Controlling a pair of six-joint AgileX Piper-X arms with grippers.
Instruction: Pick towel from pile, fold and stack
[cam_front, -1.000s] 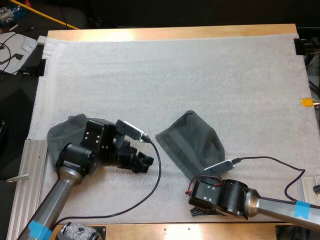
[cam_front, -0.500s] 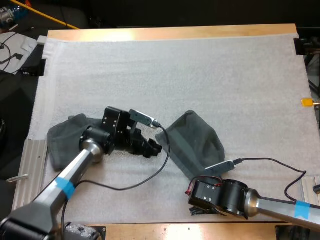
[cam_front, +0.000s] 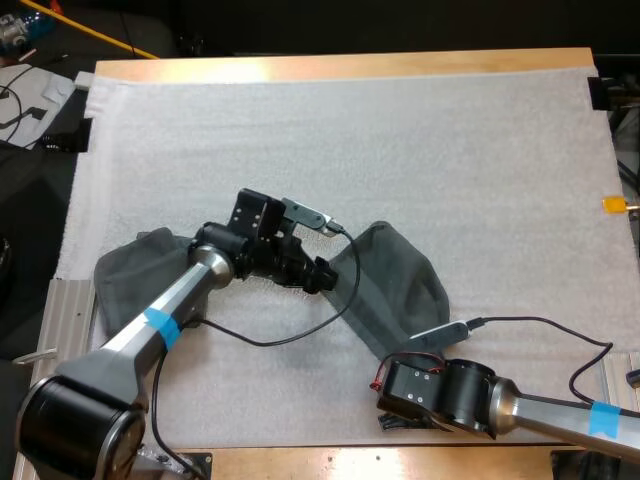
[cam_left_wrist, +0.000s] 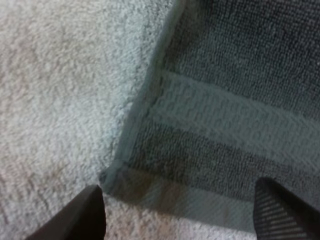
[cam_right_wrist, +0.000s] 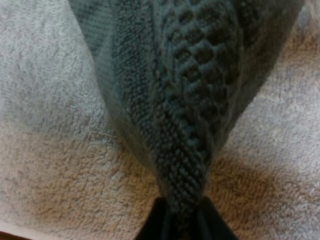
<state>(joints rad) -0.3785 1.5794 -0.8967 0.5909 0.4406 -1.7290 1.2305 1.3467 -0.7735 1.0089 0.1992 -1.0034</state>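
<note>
Left tool (cam_front: 318, 275) (fingers apart), arm stretched rightward, hovers at towel (cam_front: 400, 290) corner.

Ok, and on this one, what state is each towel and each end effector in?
Centre towel: lying on the mat, one tip pinched by the right end effector.
Left towel: crumpled on the mat, not gripped.
Left end effector: open, fingers apart at the centre towel's hemmed corner.
Right end effector: shut on the centre towel's tip.
</note>
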